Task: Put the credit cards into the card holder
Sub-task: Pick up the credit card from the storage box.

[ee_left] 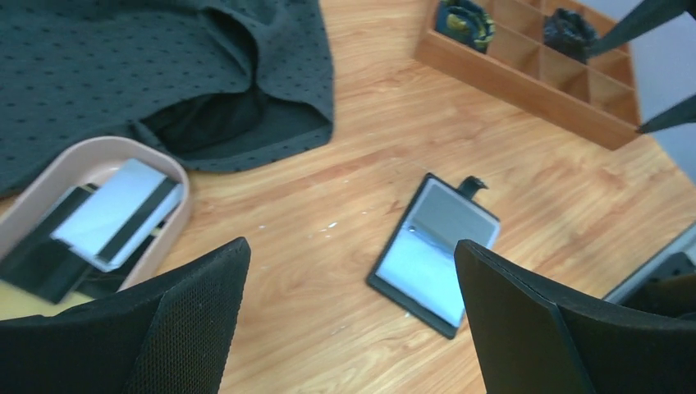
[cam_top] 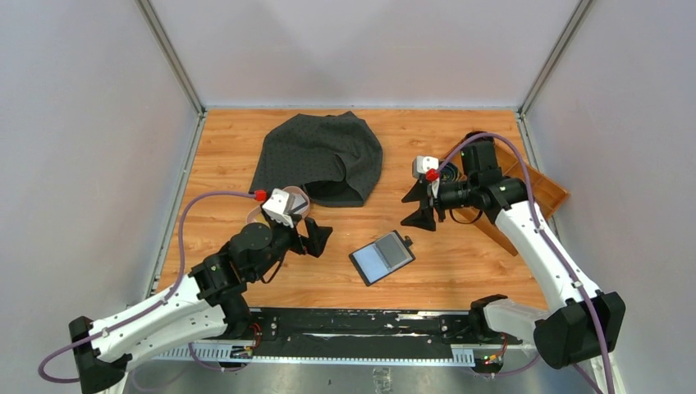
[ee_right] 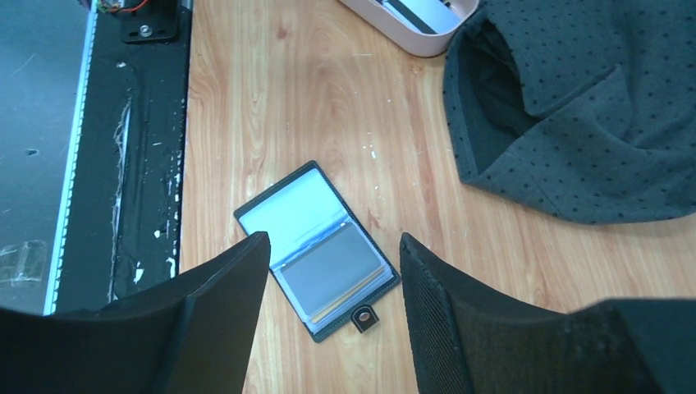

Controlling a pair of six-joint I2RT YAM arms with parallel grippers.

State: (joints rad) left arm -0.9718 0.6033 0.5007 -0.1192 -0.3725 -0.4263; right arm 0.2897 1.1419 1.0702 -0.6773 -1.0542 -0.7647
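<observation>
At the left of the table (cam_top: 222,156), the credit cards (ee_left: 115,215) lie stacked in the pink dish (ee_left: 181,194), a pale one across darker ones. I judge they are kept there so a finger can get under an edge instead of scraping them off flat wood. My left gripper (ee_left: 351,246) hangs just beside the dish with its jaws spread wide and nothing between them, placed, I judge, to reach either the dish or the wallet. Behind it a dark cloth (cam_top: 320,152) lies crumpled, one edge close to the dish. In the middle, between the two arms, the card holder (cam_top: 382,257) lies spread flat on the wood with its pockets facing up and its snap tab pointing away from the arms' bases. One pocket appears to hold a grey card; I cannot tell how many more are in there. My right gripper (ee_right: 334,240) hovers above the holder, jaws parted and empty, probably ready to pin it down during loading. At the far right the wooden tray (cam_top: 546,193) sits at the table's edge, its compartments holding small dark items, well apart from the work.
</observation>
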